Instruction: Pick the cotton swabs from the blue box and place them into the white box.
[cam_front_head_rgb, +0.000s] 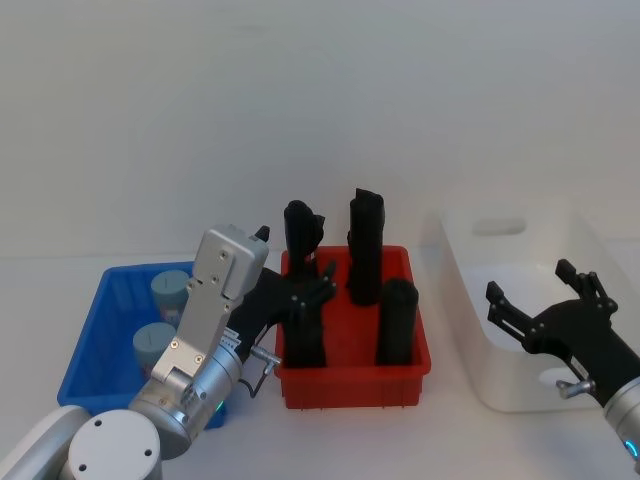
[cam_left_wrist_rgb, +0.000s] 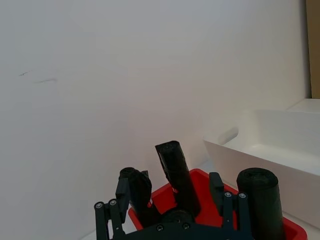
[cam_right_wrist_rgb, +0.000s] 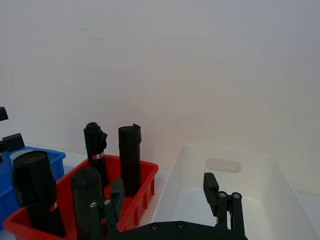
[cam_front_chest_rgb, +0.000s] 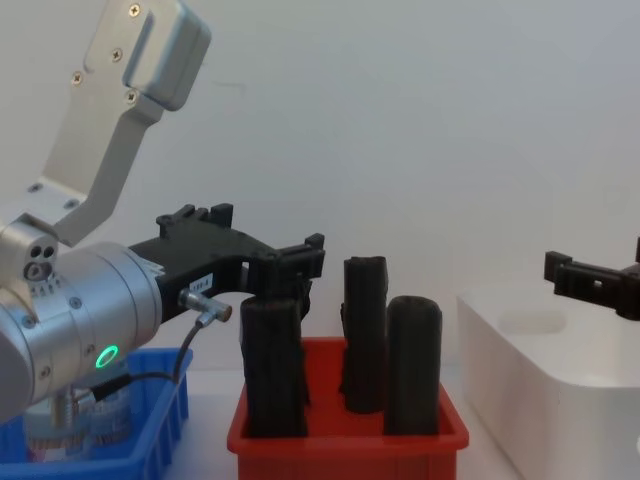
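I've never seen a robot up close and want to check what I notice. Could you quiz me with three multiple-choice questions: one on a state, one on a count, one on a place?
1. The right gripper above the white box is: A) open and empty; B) shut on a tub; C) shut on a roll.
2. How many black rolls stand in the red bin? A) two; B) four; C) six.
3. The cotton swabs sit in: A) the red bin; B) the white box; C) the blue box.

Answers:
1 A: it is spread wide with nothing held.
2 B: four stand upright in it.
3 C: two of them rest there, while the left gripper reaches over the red bin.
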